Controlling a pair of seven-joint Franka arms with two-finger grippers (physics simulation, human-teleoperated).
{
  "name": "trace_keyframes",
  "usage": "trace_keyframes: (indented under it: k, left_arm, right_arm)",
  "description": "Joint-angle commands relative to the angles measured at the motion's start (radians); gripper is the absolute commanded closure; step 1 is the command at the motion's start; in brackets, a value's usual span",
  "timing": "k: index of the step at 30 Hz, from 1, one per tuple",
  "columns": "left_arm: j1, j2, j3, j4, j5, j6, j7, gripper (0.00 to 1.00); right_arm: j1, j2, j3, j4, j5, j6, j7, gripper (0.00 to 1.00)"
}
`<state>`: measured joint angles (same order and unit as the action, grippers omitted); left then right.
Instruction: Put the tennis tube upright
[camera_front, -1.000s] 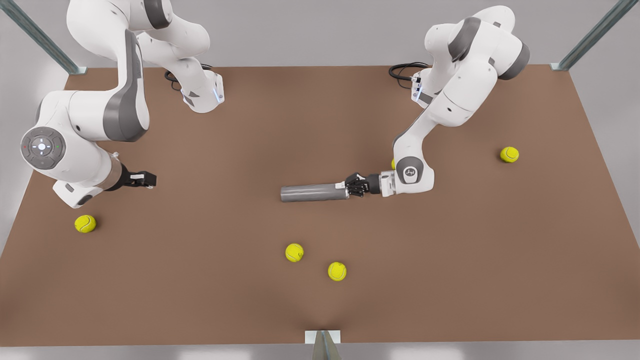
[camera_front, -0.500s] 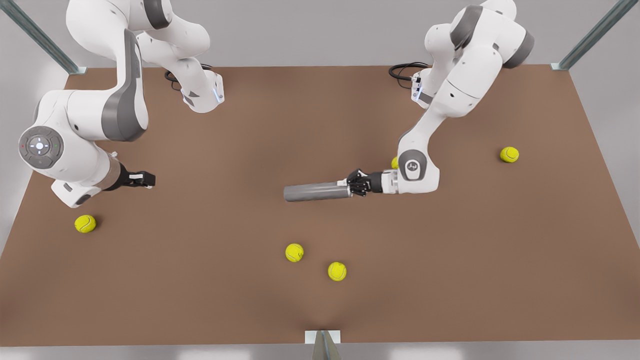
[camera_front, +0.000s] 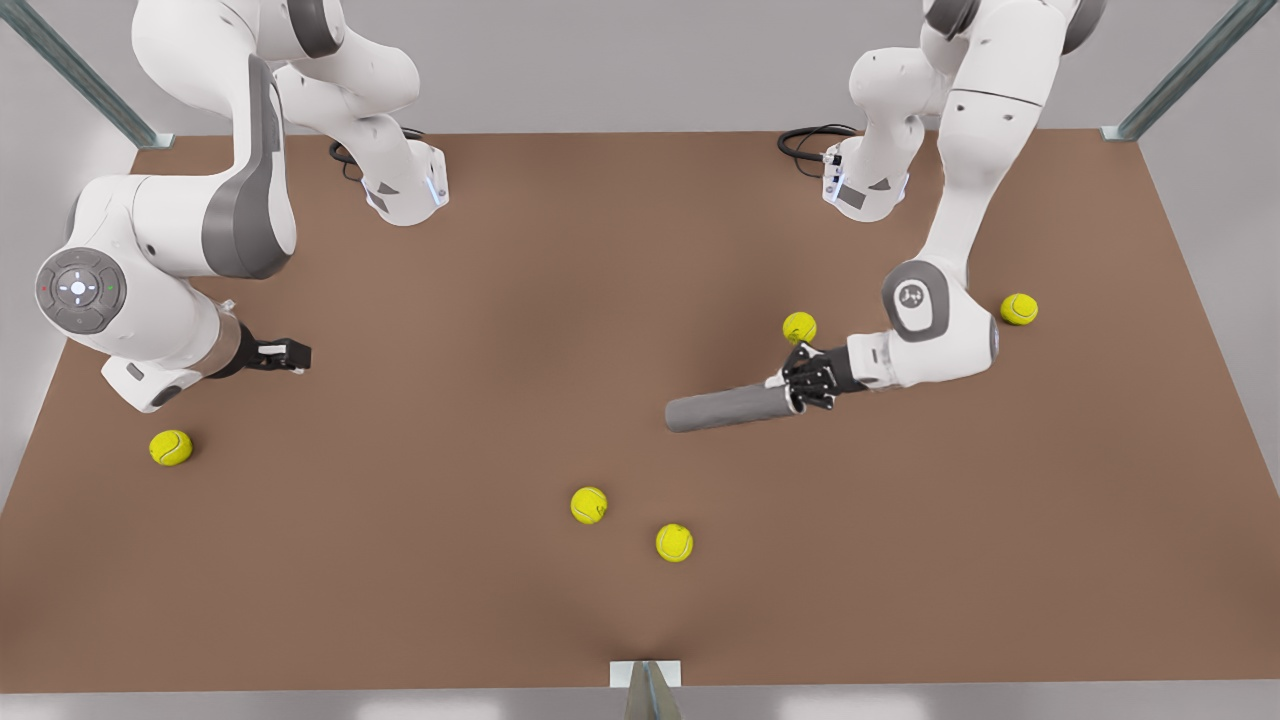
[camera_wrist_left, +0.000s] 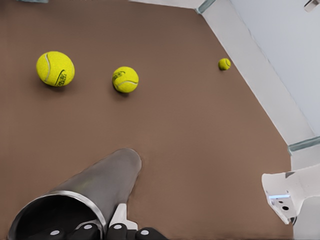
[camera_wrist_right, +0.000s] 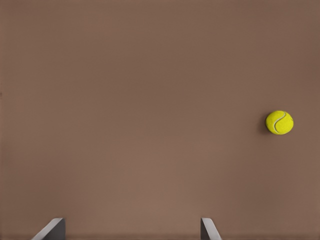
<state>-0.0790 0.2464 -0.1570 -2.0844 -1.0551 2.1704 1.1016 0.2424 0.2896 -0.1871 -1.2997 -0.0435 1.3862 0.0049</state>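
The tennis tube (camera_front: 725, 408) is a dark grey cylinder, close to horizontal, right of centre in the front view. My left gripper (camera_front: 800, 385) is shut on the tube's end at the front view's right. In the left wrist view the tube (camera_wrist_left: 95, 185) runs away from the camera, its light rim pinched by the left gripper (camera_wrist_left: 105, 231). My right gripper (camera_front: 290, 353) waits at the front view's left, high over the table. In the right wrist view the right gripper (camera_wrist_right: 131, 230) is open with nothing between its fingertips (camera_wrist_right: 52, 229).
Yellow tennis balls lie on the brown table (camera_front: 450, 450): one (camera_front: 799, 327) just behind the left gripper, one (camera_front: 1019, 308) far right, two (camera_front: 589, 505) (camera_front: 674, 542) near the front, one (camera_front: 171, 447) by the right arm. Both arm bases stand at the back edge.
The left gripper has carried the tube toward the front view's right and a little nearer the front, slanting it slightly. A ball behind the wrist is now uncovered. The right arm barely moved.
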Motion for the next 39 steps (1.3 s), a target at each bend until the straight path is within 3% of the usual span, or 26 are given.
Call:
trace_keyframes:
  k: [1, 4, 9, 14, 21, 39]
  left_arm:
    - [0.001, -0.016, 0.033, 0.004, 0.144, -0.040, -0.269, 0.79]
    - [0.001, -0.048, 0.086, 0.009, 0.231, -0.046, -0.270, 0.79]
    - [0.001, -0.049, 0.185, 0.216, 0.521, -0.264, -0.401, 0.79]
    - [0.027, -0.045, 0.183, 0.377, 0.787, -0.316, -0.528, 0.79]
    - [0.019, -0.016, 0.175, 0.435, 1.047, -0.255, -0.709, 0.79]
    - [0.025, 0.117, 0.163, 0.435, 1.040, -0.146, -0.789, 0.79]
  right_arm:
    - [0.000, -0.001, -0.002, 0.000, 0.001, -0.006, 0.001, 0.00]
    - [0.000, -0.001, 0.000, 0.000, 0.001, -0.006, 0.001, 0.00]
    - [0.005, -0.001, 0.002, 0.000, -0.001, -0.016, 0.001, 0.00]
    - [0.005, -0.001, 0.000, 0.000, -0.003, -0.016, 0.001, 0.00]
    - [0.001, 0.002, -0.002, 0.000, -0.003, -0.015, 0.000, 0.00]
    - [0.012, 0.006, 0.000, 0.000, -0.003, -0.015, 0.006, 0.00]
